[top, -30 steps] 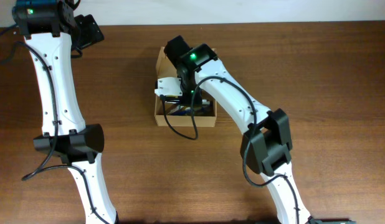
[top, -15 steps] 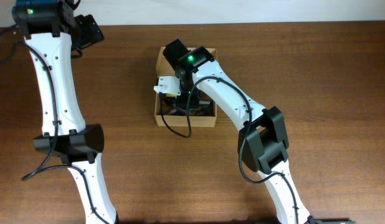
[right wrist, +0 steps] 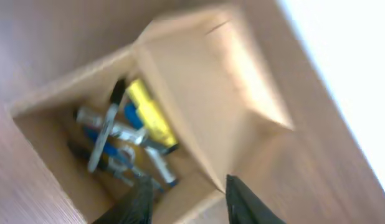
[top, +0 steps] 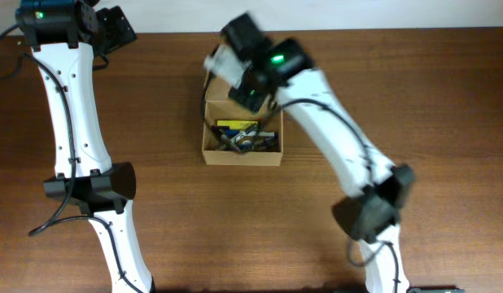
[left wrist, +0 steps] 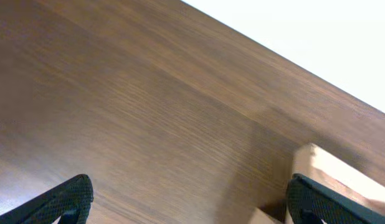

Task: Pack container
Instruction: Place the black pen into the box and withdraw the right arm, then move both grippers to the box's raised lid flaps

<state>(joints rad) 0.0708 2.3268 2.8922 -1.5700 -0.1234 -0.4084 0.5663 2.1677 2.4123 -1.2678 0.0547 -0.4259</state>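
The container (top: 242, 157), a tan cardboard box, stands open at the table's middle with its flap lid (top: 211, 81) up at the back. Several markers (top: 245, 138) lie inside, one yellow (top: 234, 124). My right gripper (top: 248, 91) hovers above the box's back part, blurred, open and empty. The right wrist view looks down into the box (right wrist: 199, 112) at the markers (right wrist: 118, 134) and the yellow one (right wrist: 149, 112), with my fingers (right wrist: 189, 196) apart. My left gripper (top: 117, 24) is open and empty at the far back left. Its view (left wrist: 192, 199) shows a box corner (left wrist: 323, 168).
The brown wooden table (top: 414, 106) runs to a white back edge. Both white arms reach in from the front: the left arm (top: 72, 106) along the left side, the right arm (top: 341, 138) diagonally across the right half.
My right gripper has risen out of the box and moved toward the back, uncovering the markers. The left arm has moved only slightly.
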